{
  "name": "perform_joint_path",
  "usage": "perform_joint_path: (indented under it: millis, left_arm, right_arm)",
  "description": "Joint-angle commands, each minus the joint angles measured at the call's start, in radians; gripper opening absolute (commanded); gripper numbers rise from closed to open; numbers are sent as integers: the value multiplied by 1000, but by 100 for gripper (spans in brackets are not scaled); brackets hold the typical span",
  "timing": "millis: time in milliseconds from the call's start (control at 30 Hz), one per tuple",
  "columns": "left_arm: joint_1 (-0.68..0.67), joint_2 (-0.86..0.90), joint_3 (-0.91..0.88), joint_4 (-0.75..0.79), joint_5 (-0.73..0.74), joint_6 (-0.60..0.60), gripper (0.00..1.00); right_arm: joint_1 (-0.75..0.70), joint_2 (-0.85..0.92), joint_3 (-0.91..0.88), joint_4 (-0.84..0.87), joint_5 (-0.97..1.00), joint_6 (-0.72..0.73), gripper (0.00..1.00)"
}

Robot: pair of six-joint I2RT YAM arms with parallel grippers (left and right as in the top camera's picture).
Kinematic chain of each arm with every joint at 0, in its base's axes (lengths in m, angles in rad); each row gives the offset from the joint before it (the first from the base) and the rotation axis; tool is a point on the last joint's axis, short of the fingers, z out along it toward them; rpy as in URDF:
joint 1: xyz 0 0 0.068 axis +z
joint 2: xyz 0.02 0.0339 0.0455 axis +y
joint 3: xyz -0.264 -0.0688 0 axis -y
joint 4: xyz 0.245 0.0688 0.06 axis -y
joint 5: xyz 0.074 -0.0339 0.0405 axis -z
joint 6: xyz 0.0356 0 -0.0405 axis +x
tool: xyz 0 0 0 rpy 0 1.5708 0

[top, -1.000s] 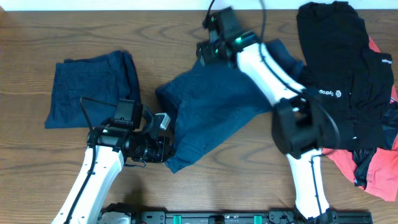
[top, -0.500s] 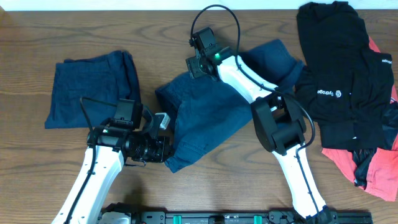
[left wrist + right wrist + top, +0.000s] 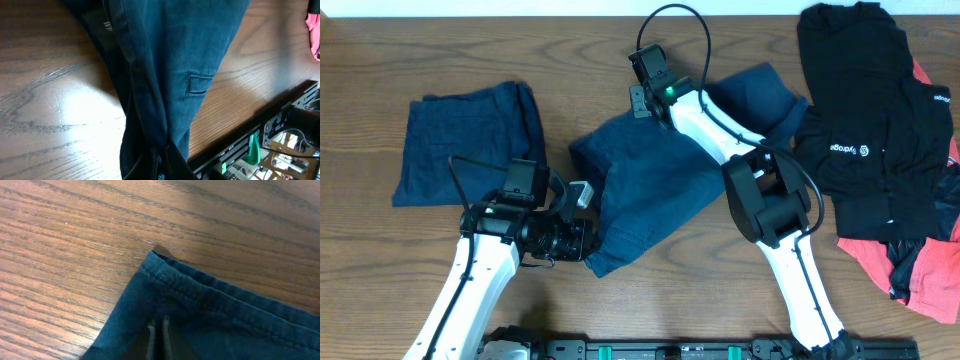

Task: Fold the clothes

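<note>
Garment [image 3: 660, 180] lies between left jaws and right jaws, each clenched on one corner.

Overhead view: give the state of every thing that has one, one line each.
Middle blue garment, unfolded, rumpled, pinched at two edges.
Left blue garment, folded, lying flat.
Black clothes, unfolded heap.
Red garment, crumpled under the black clothes.
Left tool, shut on the middle blue garment.
Right tool, shut on the middle blue garment.

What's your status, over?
Left gripper shut on blue garment, near corner. Right gripper shut on its far corner. Black clothes pile beside its right end.
</note>
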Motion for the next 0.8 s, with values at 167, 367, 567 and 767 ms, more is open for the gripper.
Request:
perform_joint_path:
  millis: [167,367,567,767]
  left_arm:
    - [-4,2,-2,-2,-8,9,6]
    - [-4,2,-2,-2,-8,9,6]
    - [-4,2,-2,-2,-8,9,6]
    - [-4,2,-2,-2,-8,8,6]
  right_arm:
    - [1,26,7,-4,5,12,1]
    - [-3,23,52,39,-26,13,53]
    - [1,34,53,77,5,85,56]
    - [0,81,53,101,16,87,58]
